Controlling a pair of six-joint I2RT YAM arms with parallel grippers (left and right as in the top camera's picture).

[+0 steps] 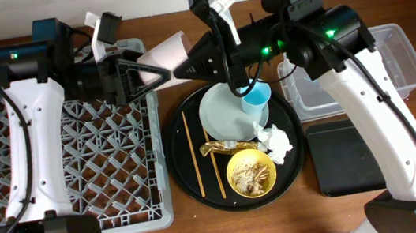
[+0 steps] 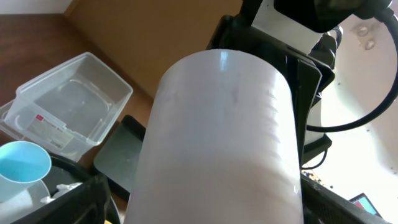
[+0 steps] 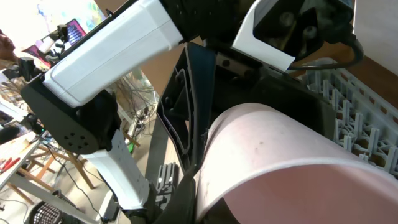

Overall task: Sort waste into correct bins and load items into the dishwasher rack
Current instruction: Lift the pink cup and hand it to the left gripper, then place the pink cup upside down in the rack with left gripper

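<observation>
Pink cup (image 1: 169, 51) held off the desk at upper centre of the frame, by the dishwasher rack's (image 1: 61, 150) top right corner.
Right end effector (image 1: 182, 70) is clenched on the cup; left end effector (image 1: 157, 73) straddles it, and I cannot tell if it grips.

Left arm (image 1: 33, 146), right arm (image 1: 374, 112) meet at small pink cup (image 1: 171, 52), blocking round black tray (image 1: 179, 172) rear; grey lattice crate (image 1: 95, 170) front open.

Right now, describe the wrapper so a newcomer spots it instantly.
Start at the round black tray beside the grey rack. Between its yellow bowl and the plate lies the wrapper. It alone is shiny gold; the napkin next to it is white.
</observation>
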